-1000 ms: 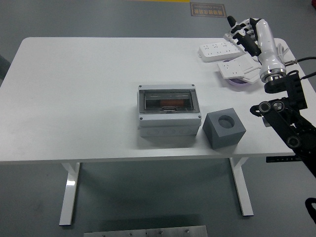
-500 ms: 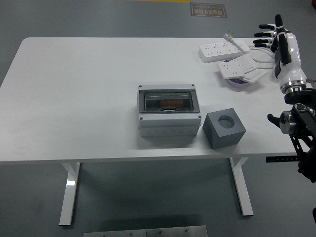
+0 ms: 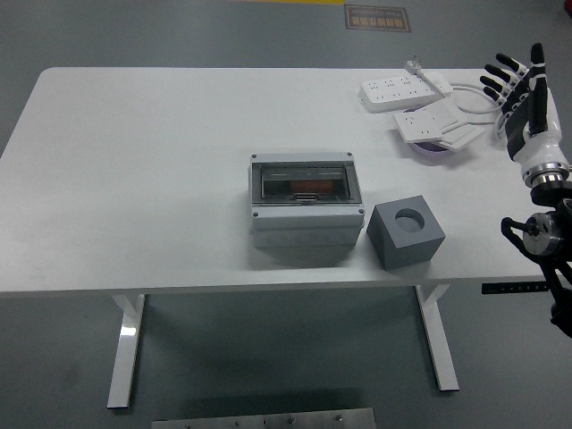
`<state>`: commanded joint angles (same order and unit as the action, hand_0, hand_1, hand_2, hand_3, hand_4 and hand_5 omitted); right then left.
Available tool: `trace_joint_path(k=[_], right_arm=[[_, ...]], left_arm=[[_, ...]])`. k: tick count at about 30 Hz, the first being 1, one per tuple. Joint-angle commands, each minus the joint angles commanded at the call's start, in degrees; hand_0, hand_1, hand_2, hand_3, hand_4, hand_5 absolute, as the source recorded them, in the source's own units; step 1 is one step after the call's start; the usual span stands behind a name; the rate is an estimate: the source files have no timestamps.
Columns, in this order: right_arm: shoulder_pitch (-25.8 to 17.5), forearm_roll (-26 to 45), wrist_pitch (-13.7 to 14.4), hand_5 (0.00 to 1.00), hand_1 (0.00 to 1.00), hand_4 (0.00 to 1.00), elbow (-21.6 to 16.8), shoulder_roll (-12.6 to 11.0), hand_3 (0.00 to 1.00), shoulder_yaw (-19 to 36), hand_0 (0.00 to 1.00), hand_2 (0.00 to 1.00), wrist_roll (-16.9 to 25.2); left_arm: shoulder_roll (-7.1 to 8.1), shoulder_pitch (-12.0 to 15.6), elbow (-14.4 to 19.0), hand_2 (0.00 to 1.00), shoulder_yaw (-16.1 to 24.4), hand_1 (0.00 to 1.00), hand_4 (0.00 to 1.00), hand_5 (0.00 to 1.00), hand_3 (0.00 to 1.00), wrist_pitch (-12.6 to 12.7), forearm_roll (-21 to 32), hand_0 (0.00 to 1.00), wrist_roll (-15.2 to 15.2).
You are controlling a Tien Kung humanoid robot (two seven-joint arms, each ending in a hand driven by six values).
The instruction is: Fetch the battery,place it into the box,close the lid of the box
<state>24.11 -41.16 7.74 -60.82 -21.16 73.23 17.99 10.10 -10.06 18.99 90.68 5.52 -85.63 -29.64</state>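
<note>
Right hand [image 3: 523, 112]: white-shelled, five black-tipped fingers [image 3: 502, 64] splayed wide and pointing up, grasping nothing, touching nothing; held at the right edge of the white rectangular table [image 3: 134, 170], on a black arm rising from the lower right.

Left hand: not visible.

Grey plastic box with a clear hinged lid [image 3: 306, 207]: stands at the table's middle, toward the near edge; lid down and flat. An orange-brown item shows dimly through the lid; whether it is the battery cannot be told.

Grey cube block with a round hole in its top [image 3: 405, 231]: just right of the box, apart from it.

White power strips with cable [image 3: 420, 103]: far right corner, near the raised hand.
</note>
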Motion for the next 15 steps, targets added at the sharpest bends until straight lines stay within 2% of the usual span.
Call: trace_joint_path(k=[5,6,11,12,15], right_arm=[[-0.6,1.2,0.0,0.998,0.8,0.998,0.5,0.1,0.809,-0.3,0.923,0.801,1.9],[-0.7,1.3,0.0,0.998,0.765,0.998,0.6,0.0,0.78,-0.4,0.87,0.772,2.1],[-1.1,1.6,-0.1,0.998,0.765,0.998,0.7,-0.1,0.78,-0.4,0.87,0.772,2.5],[-1.1,1.6,-0.2,0.998,0.713,0.998,0.7,-0.2,0.72,-0.3,0.819,0.721,2.5],[-1.2,1.5,-0.4,0.998,0.713,0.998,0.7,-0.3,0.72,-0.2,0.819,0.721,2.3]], left_arm=[[0.13,-0.1,-0.1,0.652,-0.2,0.721,0.686,0.187,0.596,0.1,0.4,0.571,0.3],[0.14,-0.1,-0.2,0.652,-0.3,0.721,0.686,0.192,0.595,0.1,0.5,0.572,0.4],[0.16,-0.2,-0.4,0.652,-0.6,0.721,0.686,0.192,0.595,0.1,1.0,0.572,0.8],[0.16,-0.2,-0.4,0.652,-0.6,0.721,0.687,0.193,0.595,0.1,1.0,0.573,0.8],[0.17,-0.1,-0.3,0.652,-0.6,0.721,0.687,0.193,0.595,0.1,1.1,0.573,0.7]])
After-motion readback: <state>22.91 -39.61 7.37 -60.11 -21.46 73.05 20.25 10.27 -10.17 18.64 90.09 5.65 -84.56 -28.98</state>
